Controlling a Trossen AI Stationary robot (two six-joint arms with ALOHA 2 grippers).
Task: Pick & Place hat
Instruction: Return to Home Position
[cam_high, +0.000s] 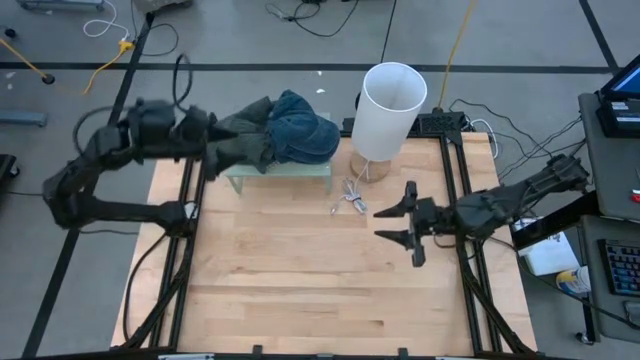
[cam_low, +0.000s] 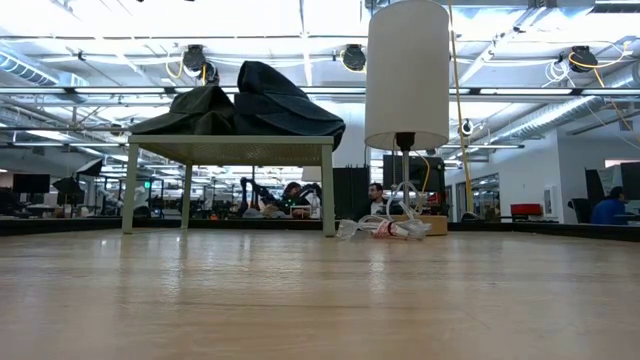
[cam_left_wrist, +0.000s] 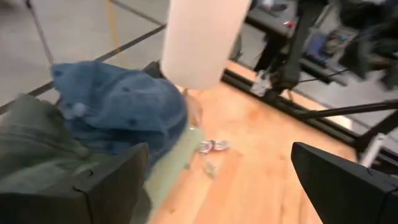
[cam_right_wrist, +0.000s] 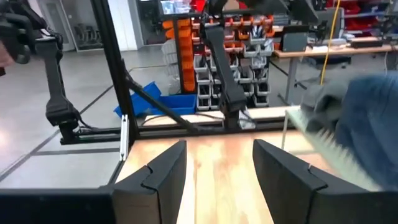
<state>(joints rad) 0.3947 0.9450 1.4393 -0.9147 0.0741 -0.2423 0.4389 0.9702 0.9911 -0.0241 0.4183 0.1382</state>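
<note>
Count: one low pale-green shelf (cam_high: 285, 172) on the light wooden surface (cam_high: 300, 280), and one white cylinder-shade lamp (cam_high: 390, 110) beside it. One crumpled grey-green cap and one blue cap lie heaped on the shelf. The low view shows only dark humps, while the high view gives colour. The left gripper (cam_left_wrist: 221, 155) is beside the heap, fingers wide apart and empty. The right gripper (cam_high: 380, 224) is well apart from the heap, fingers spread and empty.

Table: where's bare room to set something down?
Free: the table half away from the shelf, between the side rails, past the open right gripper. Crowded: the shelf end, with caps, left gripper, lamp and cable bundle.
</note>
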